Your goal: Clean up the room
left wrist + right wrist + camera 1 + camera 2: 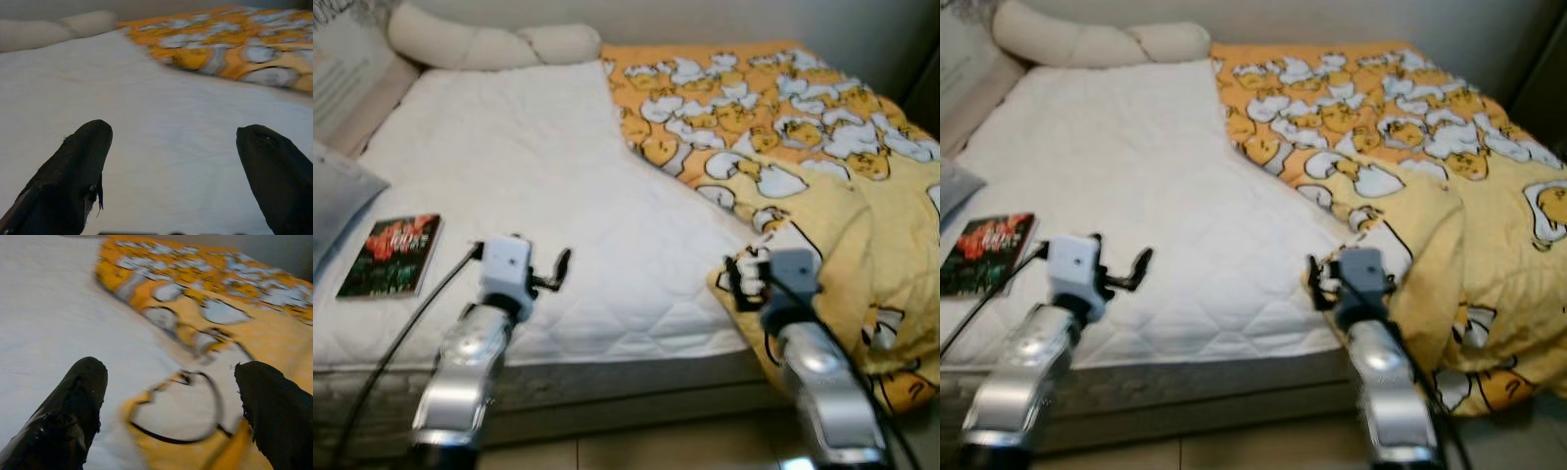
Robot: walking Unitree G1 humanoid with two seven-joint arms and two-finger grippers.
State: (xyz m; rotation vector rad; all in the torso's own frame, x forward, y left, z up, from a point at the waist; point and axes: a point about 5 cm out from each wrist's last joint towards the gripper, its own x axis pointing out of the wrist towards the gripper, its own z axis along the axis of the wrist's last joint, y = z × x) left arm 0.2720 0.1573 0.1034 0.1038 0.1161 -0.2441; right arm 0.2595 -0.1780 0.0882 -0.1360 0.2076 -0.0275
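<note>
Hovering with fingers spread wide and empty, the right hand [741, 277] is at the folded-back corner of the yellow blanket [822, 166], bunched across the bed's [509, 157] right half; the left hand [553, 269], equally wide, sits farther off over bare mattress.

Both arms forward — left end effector [171, 161] and right end effector [171, 401] spread.

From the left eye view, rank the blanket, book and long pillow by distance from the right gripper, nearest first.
1. Yellow blanket: its folded edge sits right at the right gripper.
2. Book: across the mattress, on the robot's left.
3. Long pillow: at the bed's far end.
</note>
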